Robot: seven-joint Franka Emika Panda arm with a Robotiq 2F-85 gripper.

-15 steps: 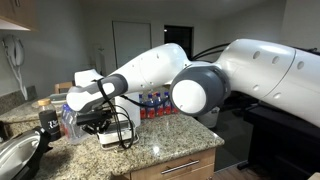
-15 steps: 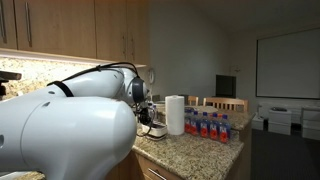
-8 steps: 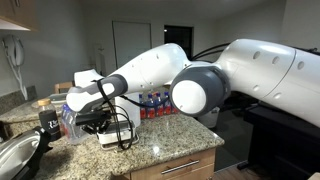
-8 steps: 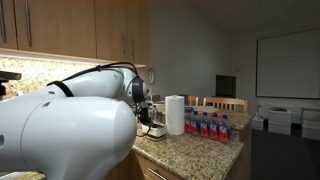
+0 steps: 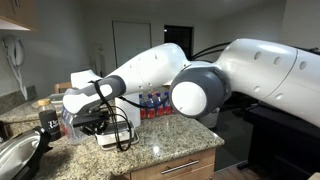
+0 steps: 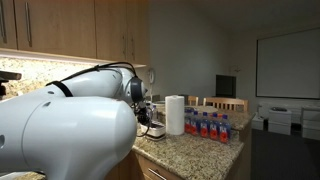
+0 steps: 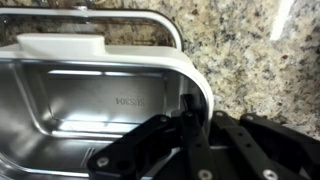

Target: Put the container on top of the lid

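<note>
Barely any motion: in an exterior view the white wrist housing [image 5: 80,97] sits a touch farther toward the pan side than half a second back, and the load goes with it. The exterior view from behind the arm looks unchanged.

The small shallow rectangular white-rimmed stainless steel container [image 7: 100,90] hangs from the black Robotiq gripper [image 7: 192,108], jaws clamped tight on its right-hand side wall, one finger inside, one outside. It is low over the speckled granite countertop [image 7: 245,50]; in an exterior view it shows as a pale block under the gripper [image 5: 106,138]. Past its far edge a curved clear rim peeks out, which I take to be the thin flat clear plastic lid [image 7: 150,14]. Can't tell whether the container rests on it or hovers just above.

Handling, as a judgement: the container is empty, light, thin-walled and slick. It will hardly flex under a pinch and can pivot when held by one wall only. The best hold is mid-wall at the stiffer rim, as here. The lid looks light enough to skate on the granite if nudged.

Nearby: a round metal pan [image 5: 14,158], clear water bottles with red labels [image 5: 152,103], a white paper-towel roll [image 6: 175,114] and black cable loops [image 5: 122,132] beside the gripper.
</note>
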